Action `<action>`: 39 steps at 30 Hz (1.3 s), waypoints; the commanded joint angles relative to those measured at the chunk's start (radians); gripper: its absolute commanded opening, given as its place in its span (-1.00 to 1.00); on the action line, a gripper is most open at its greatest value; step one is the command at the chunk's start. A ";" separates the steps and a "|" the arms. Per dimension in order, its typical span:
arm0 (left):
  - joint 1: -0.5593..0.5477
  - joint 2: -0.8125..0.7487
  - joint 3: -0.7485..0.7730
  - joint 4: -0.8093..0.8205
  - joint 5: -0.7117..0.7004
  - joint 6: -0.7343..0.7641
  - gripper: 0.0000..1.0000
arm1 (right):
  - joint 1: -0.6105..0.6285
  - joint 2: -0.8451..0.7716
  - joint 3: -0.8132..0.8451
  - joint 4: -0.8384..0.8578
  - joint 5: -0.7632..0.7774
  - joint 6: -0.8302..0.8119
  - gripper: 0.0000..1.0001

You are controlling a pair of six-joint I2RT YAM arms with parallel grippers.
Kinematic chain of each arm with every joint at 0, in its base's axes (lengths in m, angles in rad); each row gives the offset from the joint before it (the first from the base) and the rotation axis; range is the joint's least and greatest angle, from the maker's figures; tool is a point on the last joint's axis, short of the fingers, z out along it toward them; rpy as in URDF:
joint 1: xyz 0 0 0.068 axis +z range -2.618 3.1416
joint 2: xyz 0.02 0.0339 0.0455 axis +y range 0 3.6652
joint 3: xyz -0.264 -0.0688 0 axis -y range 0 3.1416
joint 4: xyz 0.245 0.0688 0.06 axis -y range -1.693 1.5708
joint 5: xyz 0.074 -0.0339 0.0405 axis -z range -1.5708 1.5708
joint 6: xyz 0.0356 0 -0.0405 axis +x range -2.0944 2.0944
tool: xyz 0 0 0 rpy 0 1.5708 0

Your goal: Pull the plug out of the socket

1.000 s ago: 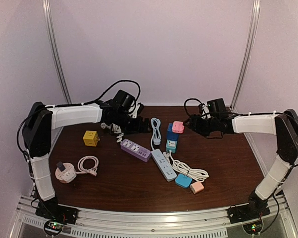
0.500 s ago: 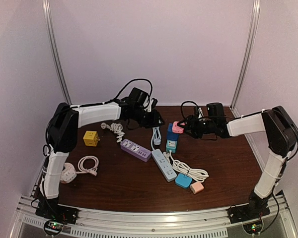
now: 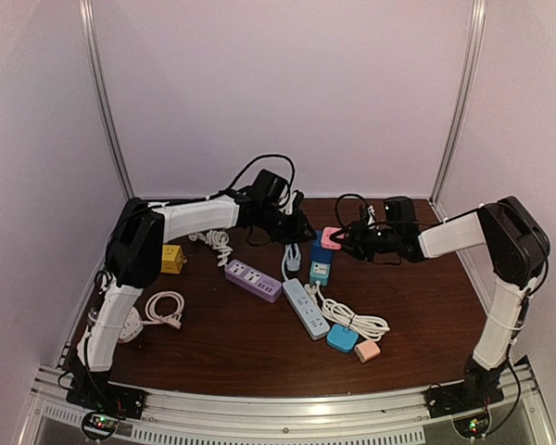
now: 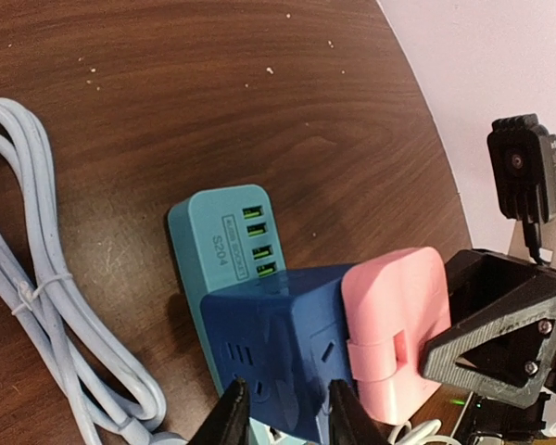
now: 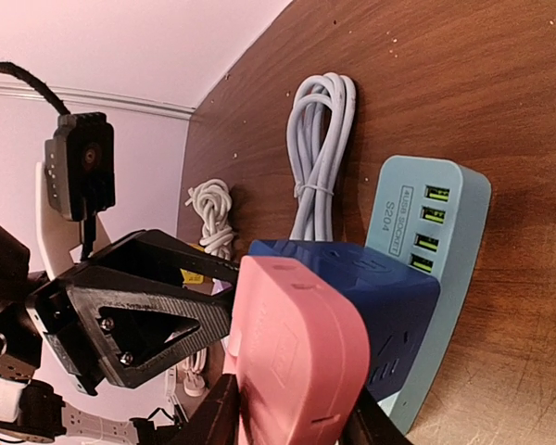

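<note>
A pink plug (image 3: 331,237) sits plugged into the side of a dark blue cube socket (image 3: 316,247), which stands on a teal USB socket block (image 3: 320,272) at mid-table. My left gripper (image 4: 285,399) comes in from the left and is shut on the blue cube (image 4: 278,343), one finger on each side face. From the right, my right gripper (image 5: 292,399) is shut on the pink plug (image 5: 296,343), whose flat body fills the gap between its fingers. The two grippers (image 3: 301,227) (image 3: 345,239) face each other almost nose to nose.
A light blue coiled cable (image 3: 291,246) lies just left of the teal block. In front lie a purple power strip (image 3: 252,278) and a white power strip (image 3: 306,309) with its coiled cord, plus small blue (image 3: 342,338) and pink (image 3: 367,350) adapters. A yellow cube (image 3: 170,259) and a white cable coil (image 3: 164,307) are at the left.
Both arms reached in toward the middle. The left jaws closed onto the blue cube socket and the right jaws closed onto the pink plug.
</note>
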 commanded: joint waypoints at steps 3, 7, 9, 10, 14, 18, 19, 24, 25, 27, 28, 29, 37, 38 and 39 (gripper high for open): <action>-0.003 0.030 0.030 -0.023 0.004 0.012 -0.40 | -0.008 0.023 -0.011 0.078 -0.040 0.036 -0.46; -0.009 0.037 0.036 -0.030 0.007 0.024 -0.38 | -0.008 0.035 -0.013 0.100 -0.057 0.052 -0.60; -0.014 0.041 0.038 -0.037 0.007 0.026 -0.38 | -0.009 0.041 -0.014 0.109 -0.066 0.062 -0.64; -0.014 0.043 0.038 -0.038 0.008 0.025 -0.38 | -0.009 0.044 -0.016 0.118 -0.072 0.070 -0.67; -0.014 0.053 0.041 -0.052 -0.006 0.022 -0.38 | -0.012 0.058 -0.030 0.172 -0.093 0.114 -0.79; -0.014 0.060 0.051 -0.096 -0.045 0.024 -0.39 | -0.014 0.068 -0.042 0.241 -0.111 0.171 -0.94; -0.014 0.061 0.053 -0.106 -0.054 0.025 -0.39 | -0.014 0.069 -0.047 0.261 -0.115 0.187 -0.95; -0.020 0.068 0.056 -0.160 -0.108 0.042 -0.39 | -0.016 0.082 -0.074 0.406 -0.141 0.301 -1.00; -0.023 0.070 0.055 -0.168 -0.114 0.047 -0.39 | -0.016 0.084 -0.080 0.439 -0.144 0.327 -1.00; -0.028 0.072 0.052 -0.180 -0.122 0.055 -0.39 | -0.017 0.089 -0.089 0.493 -0.149 0.367 -1.00; -0.030 0.074 0.051 -0.187 -0.128 0.056 -0.39 | -0.017 0.092 -0.091 0.518 -0.153 0.384 -1.00; -0.032 0.076 0.051 -0.193 -0.133 0.056 -0.39 | -0.017 0.094 -0.093 0.541 -0.156 0.401 -1.00; -0.042 0.096 0.055 -0.228 -0.149 0.053 -0.40 | -0.017 0.114 -0.093 0.740 -0.169 0.518 -1.00; -0.042 0.097 0.055 -0.230 -0.149 0.054 -0.40 | -0.017 0.114 -0.091 0.750 -0.171 0.520 -1.00; -0.042 0.098 0.055 -0.232 -0.151 0.054 -0.41 | -0.017 0.113 -0.088 0.753 -0.171 0.519 -1.00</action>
